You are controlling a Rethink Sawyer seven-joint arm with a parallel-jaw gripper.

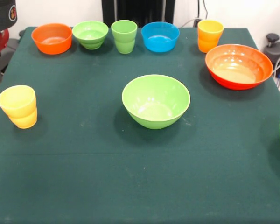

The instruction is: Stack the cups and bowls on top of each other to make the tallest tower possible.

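Cups (124, 36) and bowls (156, 101) stand apart, unstacked; no legible writing.

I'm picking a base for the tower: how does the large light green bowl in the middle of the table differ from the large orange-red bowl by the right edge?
The large glossy light green plastic bowl looks deeper, with steeper sides; the large glossy orange-red plastic bowl looks shallower and more flared. The green one stands alone mid-table; the orange-red one sits farther back, close to an orange-yellow plastic cup. Both are upright, empty and round.
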